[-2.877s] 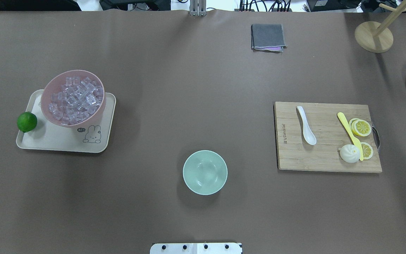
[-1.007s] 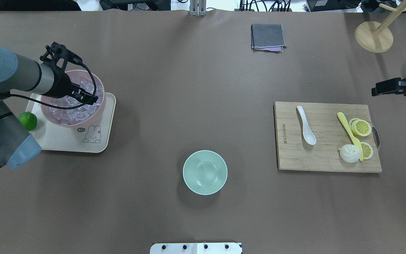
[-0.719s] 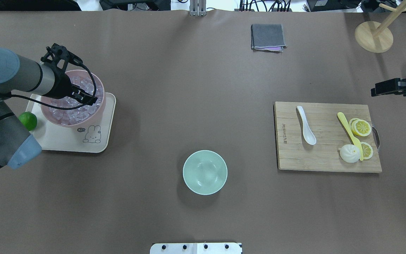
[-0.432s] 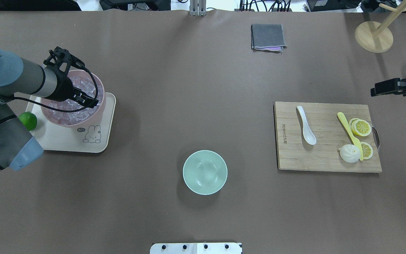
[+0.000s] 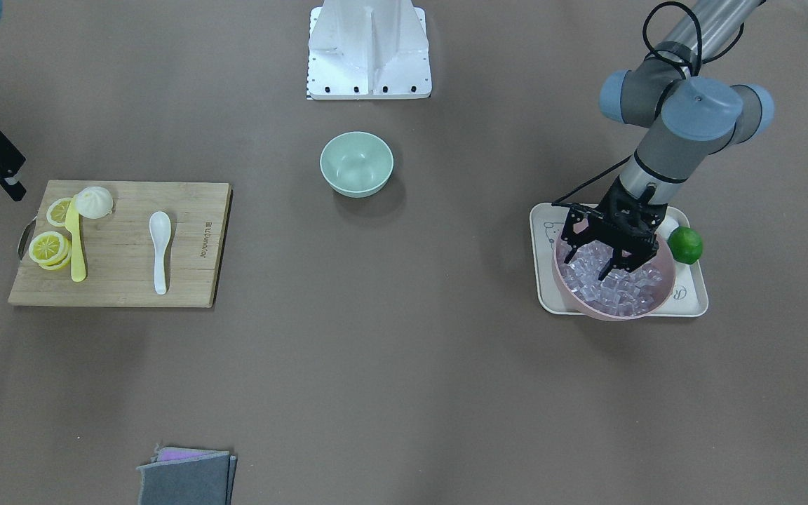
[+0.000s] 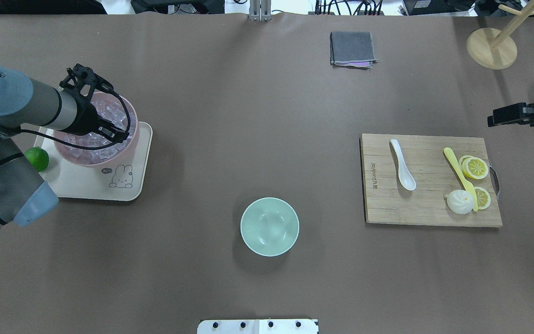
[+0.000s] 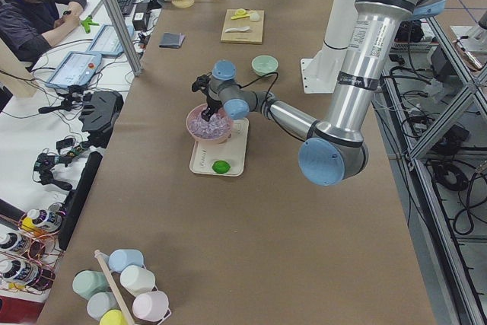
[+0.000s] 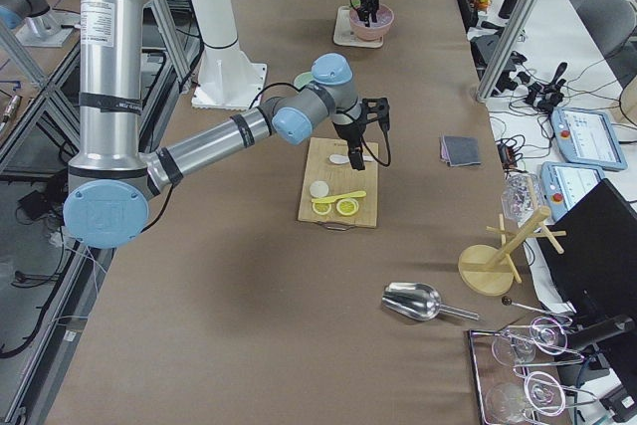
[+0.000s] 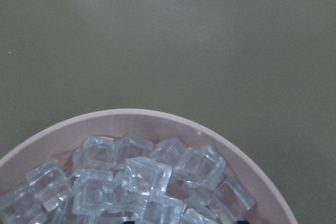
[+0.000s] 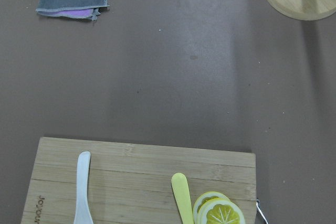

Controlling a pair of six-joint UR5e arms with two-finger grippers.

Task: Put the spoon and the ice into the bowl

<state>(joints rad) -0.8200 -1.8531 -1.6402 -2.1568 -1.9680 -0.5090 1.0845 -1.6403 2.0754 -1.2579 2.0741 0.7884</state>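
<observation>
Over the brown desk [image 6: 248, 116], our left pincer [image 5: 600, 258] hung partly open, the ice [image 5: 621, 291] in the pink bowl [image 5: 590, 309] straight below its tips. The bowl [image 6: 270, 227] sat empty, well off to that pincer's right. The spoon [image 6: 403, 165] lay nearer the right pincer [image 6: 494, 119], which was wide open.

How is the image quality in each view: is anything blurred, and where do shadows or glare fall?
Left wrist view: the ice is sharp, with bright glints on the cube edges. Overhead view: the bowl casts a soft dark shadow toward the robot's side. Right wrist view: sharp; a faint shadow band runs down the table to the cutting board.
</observation>
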